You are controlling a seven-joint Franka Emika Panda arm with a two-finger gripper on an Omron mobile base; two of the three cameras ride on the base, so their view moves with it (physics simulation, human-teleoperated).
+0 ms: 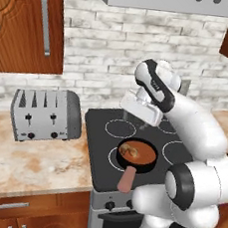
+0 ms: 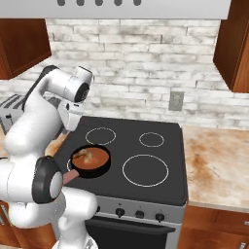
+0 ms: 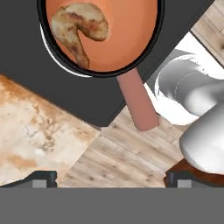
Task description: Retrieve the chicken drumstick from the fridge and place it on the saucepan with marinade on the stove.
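The chicken drumstick (image 1: 128, 149) (image 2: 84, 155) (image 3: 78, 28), golden-brown and lumpy, lies in the reddish sauce at the left side of the saucepan with marinade (image 1: 140, 158) (image 2: 95, 162) (image 3: 129, 37). The black pan sits on the front-left burner of the stove (image 1: 101, 134) (image 2: 146, 160) (image 3: 52, 83). Its pinkish handle (image 1: 126, 180) (image 3: 139, 105) sticks out over the stove's front edge. My gripper (image 1: 141, 118) (image 3: 110, 178) hangs a little above the pan, open, with nothing between its fingertips (image 3: 41, 177). The fridge is out of view.
A silver toaster (image 1: 46, 113) stands on the marble counter (image 1: 30, 164) left of the stove. More counter (image 2: 219, 165) lies to the stove's right. Wooden wall cabinets (image 1: 26, 21) and a range hood (image 1: 174, 0) hang overhead. A wall outlet (image 2: 176, 100) is behind the stove.
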